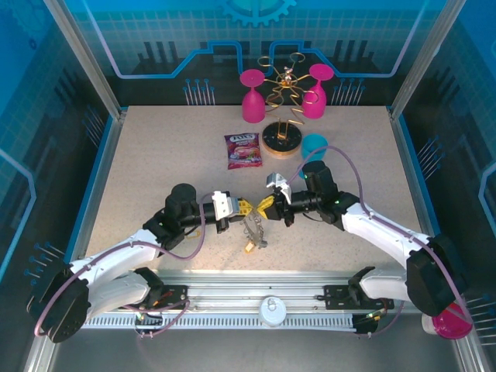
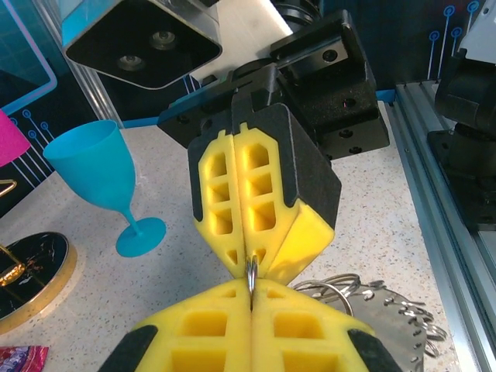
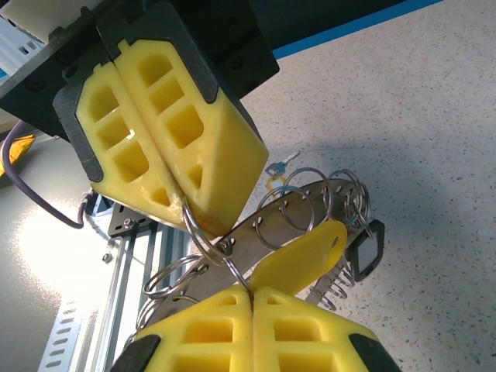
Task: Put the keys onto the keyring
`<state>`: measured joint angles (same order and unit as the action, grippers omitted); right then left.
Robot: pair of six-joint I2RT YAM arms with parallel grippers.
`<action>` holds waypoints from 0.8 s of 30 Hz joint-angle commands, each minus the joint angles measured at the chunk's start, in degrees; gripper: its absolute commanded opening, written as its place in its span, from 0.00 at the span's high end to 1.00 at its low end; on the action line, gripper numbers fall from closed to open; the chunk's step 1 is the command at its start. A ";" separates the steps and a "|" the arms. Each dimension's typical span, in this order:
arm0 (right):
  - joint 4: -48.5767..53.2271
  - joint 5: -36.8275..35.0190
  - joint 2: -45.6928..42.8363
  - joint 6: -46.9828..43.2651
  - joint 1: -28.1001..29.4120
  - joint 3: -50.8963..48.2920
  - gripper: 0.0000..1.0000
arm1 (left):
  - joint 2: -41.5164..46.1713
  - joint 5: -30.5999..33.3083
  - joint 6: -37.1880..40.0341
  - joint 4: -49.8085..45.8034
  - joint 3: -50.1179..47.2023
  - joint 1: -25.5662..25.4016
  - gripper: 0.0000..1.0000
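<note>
Keyring [image 1: 254,231] sits at 6 o'clock just below the two gripper tips, a yellow-tagged key [image 3: 298,260] and a black-tagged key [image 3: 366,252] against its rim. Left gripper [image 1: 245,207] and right gripper [image 1: 266,206], nearly tip to tip, are both closed, pinching one wire loop [image 2: 252,271] of the keyring. Purple packet [image 1: 243,149] lies at 12 o'clock, its writing too small to read
</note>
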<state>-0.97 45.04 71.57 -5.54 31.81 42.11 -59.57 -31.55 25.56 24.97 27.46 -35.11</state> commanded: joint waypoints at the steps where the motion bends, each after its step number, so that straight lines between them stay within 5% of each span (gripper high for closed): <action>1: -2.54 -1.10 -2.11 0.93 -0.47 0.31 0.82 | -0.10 -2.34 -0.07 3.52 -0.41 -0.46 1.00; 3: -5.25 -2.71 -3.84 0.68 -0.87 -1.67 0.71 | -0.19 -2.29 -0.12 3.61 -0.64 -0.43 1.00; 6: -8.40 -3.42 -5.67 -2.21 -0.78 -4.09 0.67 | -0.52 -2.45 -0.67 4.43 -1.08 -0.47 1.00; 24: -13.47 -2.70 -3.21 -11.05 3.08 -4.92 0.72 | -1.13 -3.50 -1.96 5.61 -1.34 -0.41 1.00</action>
<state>-12.45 42.41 67.79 -14.83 34.20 37.43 -61.04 -32.86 24.03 26.55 26.44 -35.11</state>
